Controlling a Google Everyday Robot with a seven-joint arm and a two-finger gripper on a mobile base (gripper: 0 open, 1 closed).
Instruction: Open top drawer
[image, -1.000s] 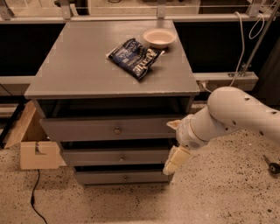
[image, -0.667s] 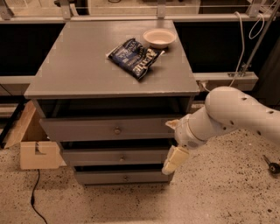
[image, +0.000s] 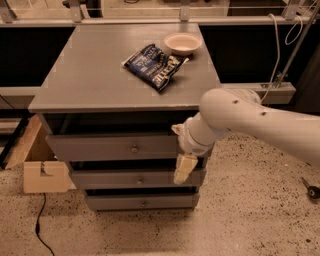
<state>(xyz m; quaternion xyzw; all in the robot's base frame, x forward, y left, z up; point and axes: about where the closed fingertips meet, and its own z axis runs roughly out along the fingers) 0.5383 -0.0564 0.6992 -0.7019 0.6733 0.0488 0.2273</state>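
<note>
Knob (image: 134, 148) marks the middle of the top drawer (image: 95, 148), which sits directly under the cabinet top (image: 85, 85). Your gripper (image: 183, 166) hangs at that drawer's right end, well right of the knob; it is spread. A snack bag (image: 154, 65) and a bowl (image: 182, 43) sit above

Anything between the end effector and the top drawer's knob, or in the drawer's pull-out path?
Nothing visible. The end effector hangs at the right front of the cabinet, right of the knob on the top drawer; only bare drawer front lies between. The cardboard box sits low, left of the cabinet, seemingly outside the pull path.
</note>
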